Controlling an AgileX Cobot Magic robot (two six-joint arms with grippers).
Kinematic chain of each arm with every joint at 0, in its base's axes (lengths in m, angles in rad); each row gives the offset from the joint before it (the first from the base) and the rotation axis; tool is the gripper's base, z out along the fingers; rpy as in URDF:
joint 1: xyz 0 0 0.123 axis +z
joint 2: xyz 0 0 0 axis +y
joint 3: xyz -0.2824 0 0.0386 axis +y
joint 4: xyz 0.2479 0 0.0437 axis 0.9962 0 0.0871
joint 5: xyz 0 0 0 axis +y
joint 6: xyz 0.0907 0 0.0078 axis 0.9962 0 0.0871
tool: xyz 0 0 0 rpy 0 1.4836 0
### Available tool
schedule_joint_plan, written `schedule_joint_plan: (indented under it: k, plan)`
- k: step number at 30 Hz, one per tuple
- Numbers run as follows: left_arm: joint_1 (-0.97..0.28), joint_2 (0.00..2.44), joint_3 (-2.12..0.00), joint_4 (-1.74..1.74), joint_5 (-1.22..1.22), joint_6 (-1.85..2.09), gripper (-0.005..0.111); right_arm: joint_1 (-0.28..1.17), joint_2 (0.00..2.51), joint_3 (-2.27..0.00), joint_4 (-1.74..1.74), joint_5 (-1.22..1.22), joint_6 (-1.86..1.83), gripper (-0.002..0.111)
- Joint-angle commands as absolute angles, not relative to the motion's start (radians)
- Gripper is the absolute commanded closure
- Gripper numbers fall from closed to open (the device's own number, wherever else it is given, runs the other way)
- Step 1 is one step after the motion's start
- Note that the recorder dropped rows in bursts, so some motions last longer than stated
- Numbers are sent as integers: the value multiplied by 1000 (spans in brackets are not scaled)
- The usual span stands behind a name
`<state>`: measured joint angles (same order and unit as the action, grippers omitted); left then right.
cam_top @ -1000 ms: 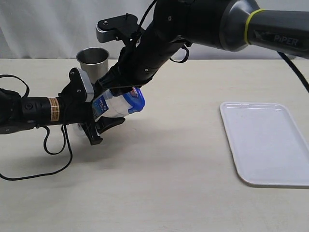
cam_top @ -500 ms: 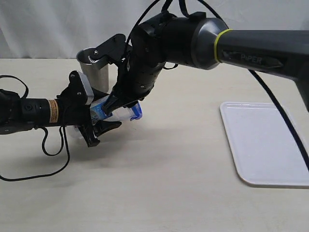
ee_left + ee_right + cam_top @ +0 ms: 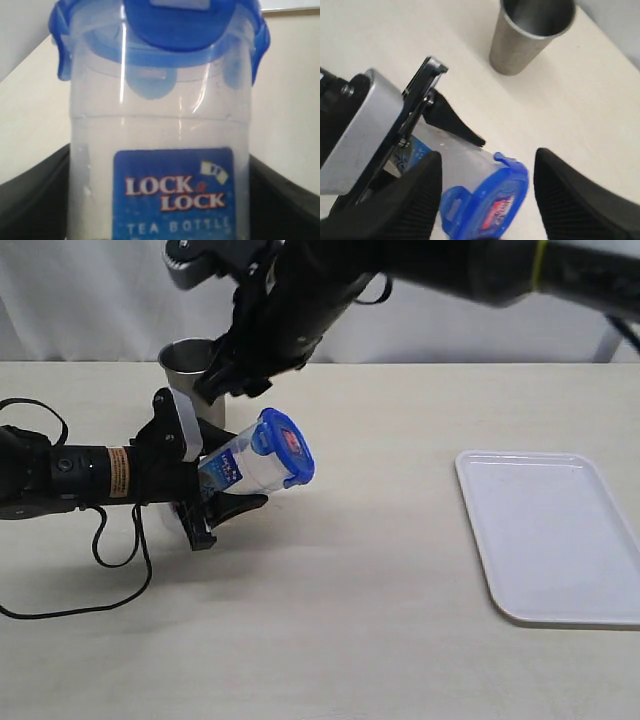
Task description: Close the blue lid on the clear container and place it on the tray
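**Status**
- L gripper [image 3: 232, 478] grips the clear container [image 3: 240, 466] by its body. Container lies tilted, near horizontal, and looks to be off the table [image 3: 350, 620], just in front of the steel cup [image 3: 190, 355].
- Blue lid [image 3: 286, 447] sits on the container mouth. Latch state of all four flaps: cannot tell.
- R gripper [image 3: 487, 162] hangs above the lid, fingers spread, holding nothing.

**Progress (est.)**
- Done: lid fitted.
- Left: confirm flaps are snapped, carry container to the tray [image 3: 560, 540], well apart from it, set down, release.
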<state>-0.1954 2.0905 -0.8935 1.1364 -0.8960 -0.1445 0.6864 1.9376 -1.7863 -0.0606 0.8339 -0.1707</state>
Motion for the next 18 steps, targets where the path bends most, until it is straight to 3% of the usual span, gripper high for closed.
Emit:
schedule_joint_plan:
  k: [1, 5, 7, 13, 18]
  plan:
    - [-198, 2094, -892, 1125, -987, -137, 107, 619, 1859, -1778, -33, 903, -183, 54]
    - [-198, 2094, -892, 1103, -1123, -135, 107, 553, 1783, -1713, 17, 891, -186, 56]
    - [-198, 2094, -892, 1087, -1180, -133, 107, 517, 1743, -1648, 57, 837, -186, 63]
    - [-198, 2094, -892, 1059, -1221, -128, 107, 404, 1660, -1377, 148, 558, -190, 102]
    - [-198, 2094, -892, 1046, -1221, -128, 107, 381, 1697, -1243, 285, 393, -260, 104]
